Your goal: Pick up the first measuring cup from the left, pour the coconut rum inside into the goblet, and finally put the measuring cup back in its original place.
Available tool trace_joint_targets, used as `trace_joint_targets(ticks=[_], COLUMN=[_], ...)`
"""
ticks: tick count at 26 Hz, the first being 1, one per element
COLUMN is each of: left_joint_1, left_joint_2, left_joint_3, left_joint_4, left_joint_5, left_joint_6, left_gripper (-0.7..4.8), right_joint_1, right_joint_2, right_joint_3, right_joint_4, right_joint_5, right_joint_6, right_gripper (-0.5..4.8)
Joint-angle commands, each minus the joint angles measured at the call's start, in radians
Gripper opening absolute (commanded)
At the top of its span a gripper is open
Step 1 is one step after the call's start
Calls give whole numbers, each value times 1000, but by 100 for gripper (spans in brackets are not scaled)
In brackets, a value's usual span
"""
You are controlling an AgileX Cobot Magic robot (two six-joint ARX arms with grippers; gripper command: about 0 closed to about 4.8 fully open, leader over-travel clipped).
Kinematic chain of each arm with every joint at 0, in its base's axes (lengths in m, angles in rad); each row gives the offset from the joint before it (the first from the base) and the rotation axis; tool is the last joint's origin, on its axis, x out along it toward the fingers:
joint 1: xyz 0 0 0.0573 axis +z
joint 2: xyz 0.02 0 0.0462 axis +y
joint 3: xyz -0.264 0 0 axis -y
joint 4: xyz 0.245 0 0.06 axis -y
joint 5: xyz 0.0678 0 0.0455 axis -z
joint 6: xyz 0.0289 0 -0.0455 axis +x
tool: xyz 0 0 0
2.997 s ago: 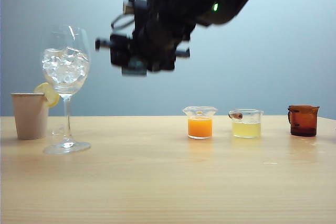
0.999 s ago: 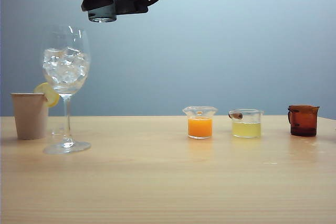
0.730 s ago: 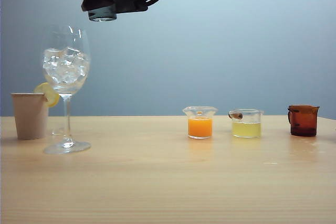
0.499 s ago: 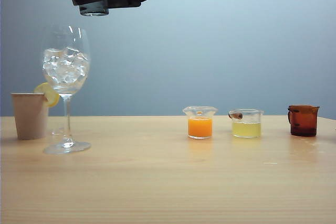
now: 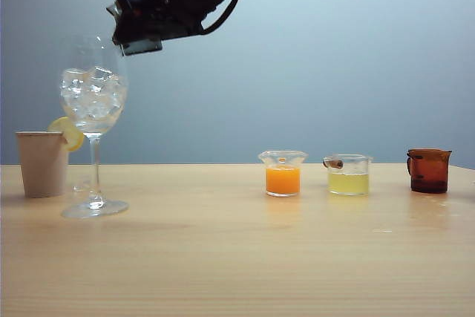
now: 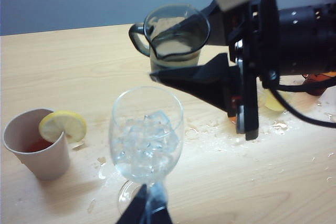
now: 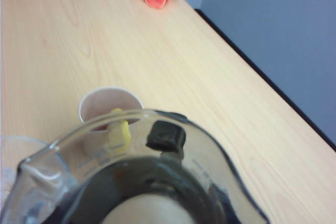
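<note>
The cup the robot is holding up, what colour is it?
Smoky dark grey and see-through. The measuring cup, held in the right gripper, shows best in the left wrist view.

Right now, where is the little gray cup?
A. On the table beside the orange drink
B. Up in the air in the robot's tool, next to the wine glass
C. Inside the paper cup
B: the right tool holds the gray cup up beside the rim of the wine glass.
</note>
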Motion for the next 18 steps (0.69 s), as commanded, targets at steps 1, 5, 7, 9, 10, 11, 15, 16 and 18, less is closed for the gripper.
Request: trace_joint_targets(ticks=[1, 5, 7, 9, 10, 11, 15, 16, 18], left_joint_1=[2, 2, 2, 2, 2, 2, 2, 2, 2], left_joint_2=[-2, -2, -2, -2, -2, -2, -2, -2, -2], left_joint_3=[3, 3, 3, 3, 3, 3, 3, 3, 3], left_joint_4=[10, 10, 10, 10, 10, 10, 10, 10, 10], left_joint_5=[3, 3, 3, 3, 3, 3, 3, 3, 3], left_joint_6=[4, 4, 4, 4, 4, 4, 5, 4, 5], left_gripper=[-3, -3, -3, -3, -3, -3, -3, -3, -3], right_joint_1=[-1, -9, -9, -8, -8, -6, 1, 1, 2], right_joint_2=[-8, -8, -8, -8, -8, -8, -8, -8, -8], right_joint_3=[8, 8, 8, 8, 8, 8, 8, 8, 8], right_joint_4=[32, 34, 33, 34, 37, 38, 37, 37, 37], right_joint_5=[8, 9, 9, 9, 9, 9, 9, 9, 0], right_joint_6=[-43, -79, -89, -111, -112, -116, -179, -190, -213], right_gripper=[237, 237, 237, 237, 237, 237, 237, 237, 237])
